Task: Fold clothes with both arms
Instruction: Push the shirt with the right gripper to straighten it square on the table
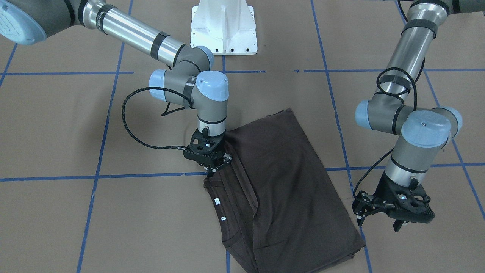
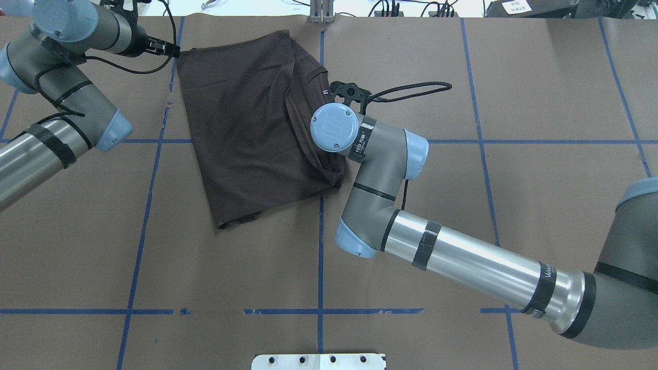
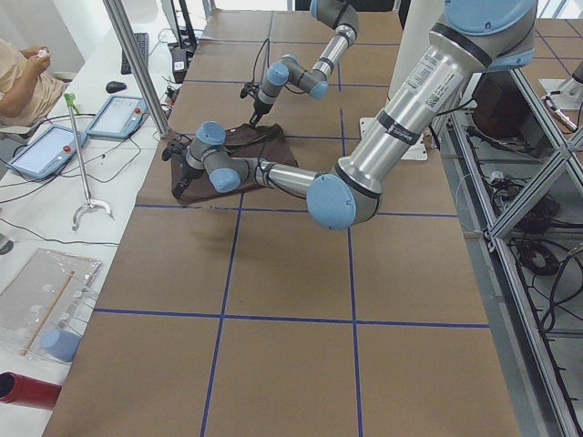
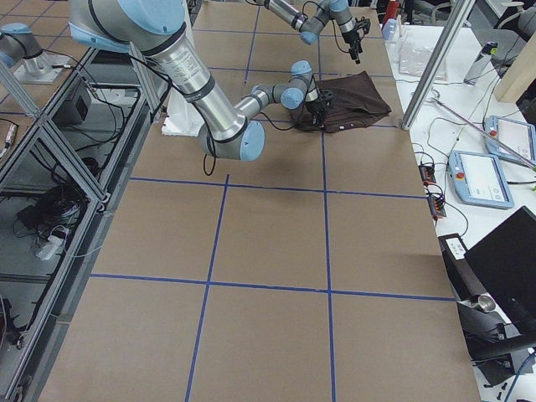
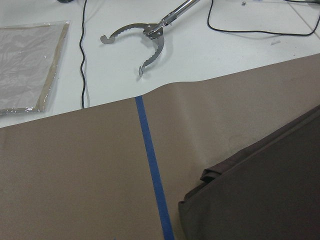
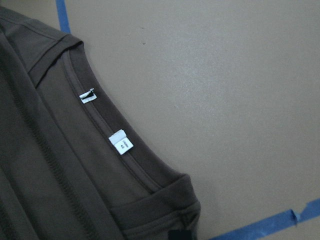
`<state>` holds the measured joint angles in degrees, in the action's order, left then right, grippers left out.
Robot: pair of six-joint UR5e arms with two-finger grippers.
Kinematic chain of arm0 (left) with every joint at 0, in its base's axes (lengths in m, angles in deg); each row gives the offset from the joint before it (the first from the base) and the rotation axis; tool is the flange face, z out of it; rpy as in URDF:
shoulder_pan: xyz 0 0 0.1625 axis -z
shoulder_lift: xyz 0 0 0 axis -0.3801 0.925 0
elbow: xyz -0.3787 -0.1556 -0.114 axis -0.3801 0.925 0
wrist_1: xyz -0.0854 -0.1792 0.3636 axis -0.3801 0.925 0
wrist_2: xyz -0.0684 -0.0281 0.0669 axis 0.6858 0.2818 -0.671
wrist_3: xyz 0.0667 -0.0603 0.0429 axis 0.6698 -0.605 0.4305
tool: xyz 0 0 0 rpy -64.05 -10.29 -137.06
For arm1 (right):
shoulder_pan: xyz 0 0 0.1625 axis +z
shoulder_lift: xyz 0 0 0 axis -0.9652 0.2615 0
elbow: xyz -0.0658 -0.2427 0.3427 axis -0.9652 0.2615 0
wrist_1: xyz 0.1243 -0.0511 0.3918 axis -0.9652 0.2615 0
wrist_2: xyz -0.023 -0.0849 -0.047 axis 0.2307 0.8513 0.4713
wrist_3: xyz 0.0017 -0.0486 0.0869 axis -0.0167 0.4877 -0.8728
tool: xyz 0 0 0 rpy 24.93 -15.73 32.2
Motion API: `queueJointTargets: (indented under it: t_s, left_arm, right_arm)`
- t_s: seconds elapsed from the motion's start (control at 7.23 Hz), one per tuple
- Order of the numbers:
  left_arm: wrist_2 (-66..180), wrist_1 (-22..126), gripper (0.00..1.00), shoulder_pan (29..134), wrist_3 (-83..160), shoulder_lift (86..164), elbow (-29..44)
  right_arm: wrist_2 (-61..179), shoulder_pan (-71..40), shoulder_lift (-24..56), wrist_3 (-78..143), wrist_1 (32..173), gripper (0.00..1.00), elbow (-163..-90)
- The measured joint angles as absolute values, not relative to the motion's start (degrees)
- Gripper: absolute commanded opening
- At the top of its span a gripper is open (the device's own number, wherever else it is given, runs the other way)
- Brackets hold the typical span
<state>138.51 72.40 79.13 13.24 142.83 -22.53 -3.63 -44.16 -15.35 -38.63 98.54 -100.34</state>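
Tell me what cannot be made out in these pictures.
1. Right gripper: in the overhead view its wrist hides the jaws; its grip on the dark brown T-shirt is unclear.
2. Neck tags: print too small, right wrist view.
3. The T-shirt's lower end: cut by the front-facing view's bottom edge.

Lighting evenly from overhead, bright and diffuse. Casting only faint, soft-edged shadows beneath arms onto paper-covered table (image 1: 57,125). Glaring in white streaks along silver tubes of right arm (image 1: 129,32) and left arm (image 1: 411,49). Crushing dark T-shirt (image 1: 288,170) toward black in both side views, losing fold detail. Leaving white desk (image 5: 225,50) pale grey and clear in left wrist view. Rendering fabric seams sharp in right wrist view, yet blurring print on neck tags (image 6: 120,141) beyond reading.
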Motion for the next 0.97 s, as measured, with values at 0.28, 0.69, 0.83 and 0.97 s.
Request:
queueJointTargets:
  t_s: [0.28,0.69,0.83,0.97]
  left_arm:
    - [138.56,72.4,1.0,78.9,12.85,142.88,-22.52]
    - [138.53,72.4,1.0,78.22,11.34,142.94,-21.99]
    - [138.55,72.41,1.0,78.12,11.23,142.94,-21.7]
    - [138.54,72.41,1.0,78.04,11.17,142.95,-21.3]
  right_arm:
    - [-3.61,-44.27,-12.47,-38.59,100.11,0.0,-105.12]
    - [0.04,-49.68,1.73,-38.78,106.14,0.0,-126.94]
    - [1.61,-51.99,6.86,-38.87,106.85,0.0,-133.08]
    - [2.7,-53.44,10.68,-38.89,107.1,0.0,-136.94]
